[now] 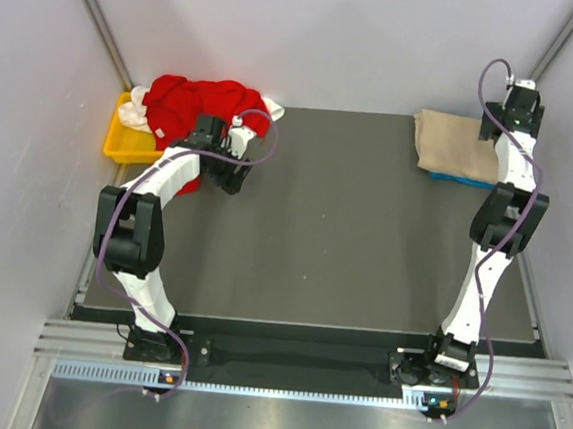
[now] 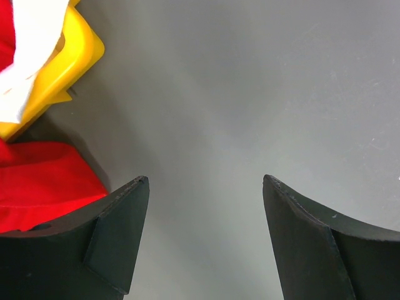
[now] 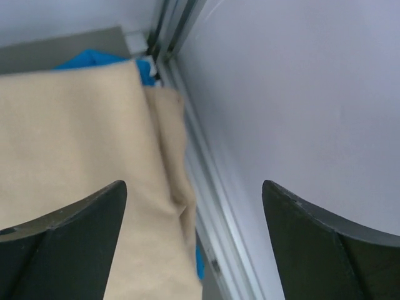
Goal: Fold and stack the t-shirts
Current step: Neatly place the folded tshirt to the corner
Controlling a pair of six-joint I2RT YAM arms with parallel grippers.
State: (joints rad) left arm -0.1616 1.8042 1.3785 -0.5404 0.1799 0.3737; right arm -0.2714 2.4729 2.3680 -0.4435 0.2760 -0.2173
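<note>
Right gripper (image 3: 194, 184) jaws spread wide, nothing between, above folded beige t-shirt (image 3: 75, 137) lying atop blue t-shirt (image 3: 94, 57) at table's far right corner. Left gripper (image 2: 206, 181) likewise agape over table (image 2: 250, 94), near red t-shirt (image 2: 44, 181) and white t-shirt (image 2: 31, 50) heaped on yellow tray (image 2: 78, 53).

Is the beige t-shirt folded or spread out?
Folded: the beige t-shirt lies as a compact rectangle on the blue t-shirt, at the far right.
</note>
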